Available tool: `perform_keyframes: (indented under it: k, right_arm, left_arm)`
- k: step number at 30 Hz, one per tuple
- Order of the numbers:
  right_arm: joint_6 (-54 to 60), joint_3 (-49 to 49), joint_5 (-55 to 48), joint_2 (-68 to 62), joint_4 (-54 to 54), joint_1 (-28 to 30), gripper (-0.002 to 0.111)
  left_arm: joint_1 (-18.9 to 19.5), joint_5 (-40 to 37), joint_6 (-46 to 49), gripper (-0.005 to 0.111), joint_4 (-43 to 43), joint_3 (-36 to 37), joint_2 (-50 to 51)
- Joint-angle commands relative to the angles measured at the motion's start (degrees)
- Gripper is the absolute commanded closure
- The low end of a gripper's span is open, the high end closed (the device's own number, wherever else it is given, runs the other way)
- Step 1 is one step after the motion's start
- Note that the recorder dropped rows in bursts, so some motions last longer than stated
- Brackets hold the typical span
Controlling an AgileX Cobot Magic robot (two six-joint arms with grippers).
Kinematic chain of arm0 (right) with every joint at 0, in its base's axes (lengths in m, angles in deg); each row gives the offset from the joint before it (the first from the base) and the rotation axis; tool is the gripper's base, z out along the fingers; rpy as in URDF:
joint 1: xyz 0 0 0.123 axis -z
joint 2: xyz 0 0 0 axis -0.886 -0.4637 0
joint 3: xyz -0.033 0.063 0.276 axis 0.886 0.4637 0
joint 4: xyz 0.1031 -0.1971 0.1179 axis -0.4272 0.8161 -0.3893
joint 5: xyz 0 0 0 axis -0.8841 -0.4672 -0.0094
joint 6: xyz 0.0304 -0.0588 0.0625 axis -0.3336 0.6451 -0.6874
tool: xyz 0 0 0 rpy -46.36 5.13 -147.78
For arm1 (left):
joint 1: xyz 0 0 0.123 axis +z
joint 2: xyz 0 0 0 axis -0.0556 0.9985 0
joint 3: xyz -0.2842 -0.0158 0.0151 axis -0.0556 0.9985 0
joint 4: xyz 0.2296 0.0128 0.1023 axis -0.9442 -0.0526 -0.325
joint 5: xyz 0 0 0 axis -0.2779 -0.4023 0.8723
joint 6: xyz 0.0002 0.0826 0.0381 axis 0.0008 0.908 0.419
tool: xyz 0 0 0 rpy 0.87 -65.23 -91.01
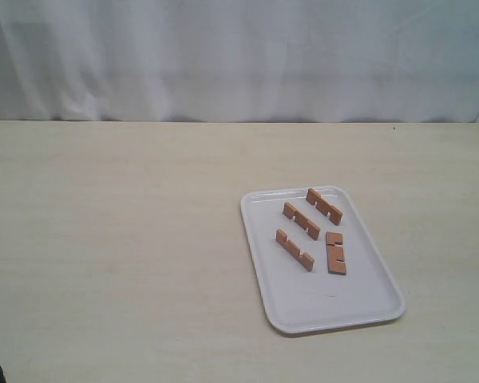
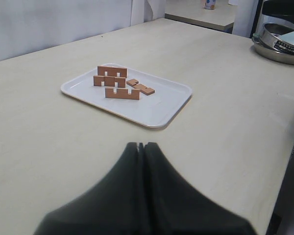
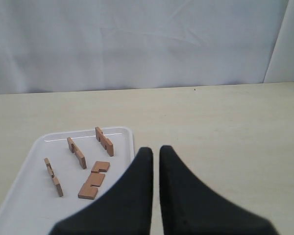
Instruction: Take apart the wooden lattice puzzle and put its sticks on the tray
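A: State of left gripper (image 2: 141, 145)?
B: Fingers pressed together, nothing between them. It hangs over bare table (image 2: 49, 147).
A: Where's the tray (image 1: 323, 299)?
B: Straight ahead of that gripper, well apart from it. It lies flat on the table.
A: And the sticks (image 3: 78, 152)?
B: All four are on the tray, none interlocked and none touching. Left to right in the exterior view, the near stick (image 1: 294, 250) comes first. It stands on edge, closest of the four to the left gripper. Next is the middle stick (image 1: 301, 221), on edge, just beyond it. Then the far stick (image 1: 324, 206), on edge, by the tray's far rim. Last is the flat stick (image 1: 335, 254), lying flat, just beside the near one.
A: And the right gripper (image 3: 156, 149)?
B: Fingers drawn together with only a thin slit showing, nothing held. The tray sits ahead of it, off to one side, near. The flat stick is the closest to its tips, not touching.
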Motion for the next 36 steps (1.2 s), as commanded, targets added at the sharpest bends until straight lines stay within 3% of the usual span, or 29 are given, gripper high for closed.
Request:
perform_keyframes:
  k: [1, 20, 25, 29, 33, 36]
  right_arm:
    - [-0.09, 0.2, -0.22, 0.36, -0.06, 0.3, 0.104]
    - [-0.09, 0.2, -0.22, 0.36, -0.06, 0.3, 0.104]
    - [-0.09, 0.2, -0.22, 0.36, -0.06, 0.3, 0.104]
    - [-0.09, 0.2, -0.22, 0.36, -0.06, 0.3, 0.104]
    - [-0.09, 0.2, -0.22, 0.36, -0.06, 0.3, 0.104]
    - [-0.09, 0.2, -0.22, 0.36, -0.06, 0.3, 0.104]
  left_arm:
    - [-0.16, 0.42, -0.16, 0.107, 0.21, 0.13, 0.02]
    - [0.79, 0.42, -0.16, 0.107, 0.32, 0.13, 0.02]
    - [12.8, 0.42, -0.16, 0.107, 0.32, 0.13, 0.02]
    - [26.67, 0.42, -0.16, 0.107, 0.32, 0.13, 0.02]
    - [33.36, 0.42, -0.16, 0.107, 0.32, 0.13, 0.02]
    - [34.18, 0.42, -0.16, 0.107, 0.32, 0.13, 0.02]
